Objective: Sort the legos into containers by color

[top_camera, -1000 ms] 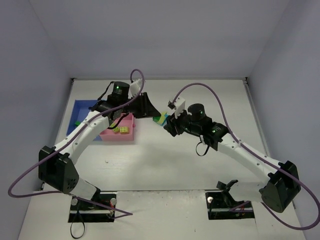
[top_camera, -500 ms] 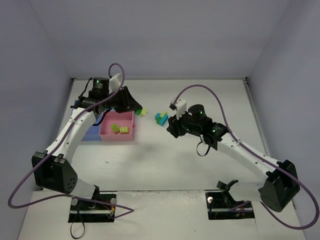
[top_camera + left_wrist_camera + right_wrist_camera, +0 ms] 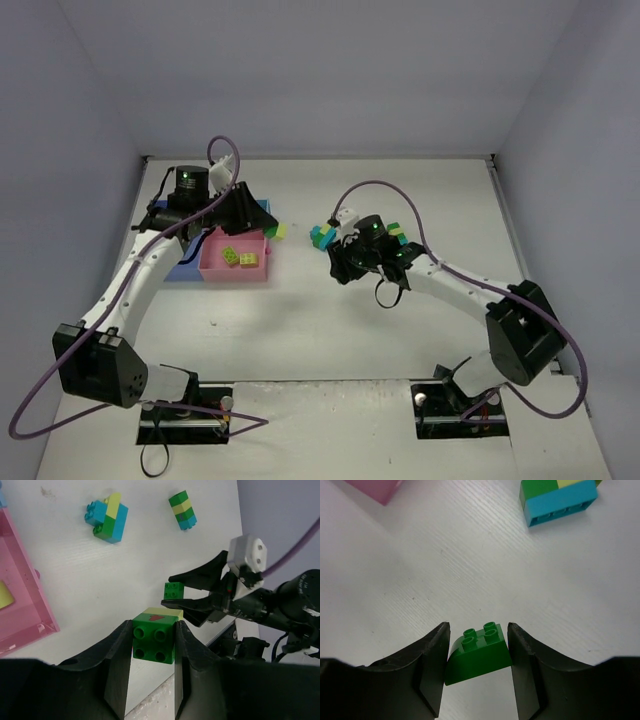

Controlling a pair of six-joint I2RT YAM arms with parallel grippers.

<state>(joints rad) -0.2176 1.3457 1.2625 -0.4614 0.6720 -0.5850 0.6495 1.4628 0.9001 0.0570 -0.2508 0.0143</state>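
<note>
white arms (image 3: 140,280), black joints (image 3: 100,365) — green lights (image 3: 185,180), looping purple cables (image 3: 375,183)

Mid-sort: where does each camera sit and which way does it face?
Top external: above and behind the bases, looking down; left arm, right arm show.
Left wrist: looks past the left gripper, shut on a green-yellow brick, across to the right gripper.
Right wrist: looks down at the table past its gripper, shut on a green brick.
Shared: both wrist views show the pink tray.

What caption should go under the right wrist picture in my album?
Right gripper pinches one green brick over the white table.
</note>
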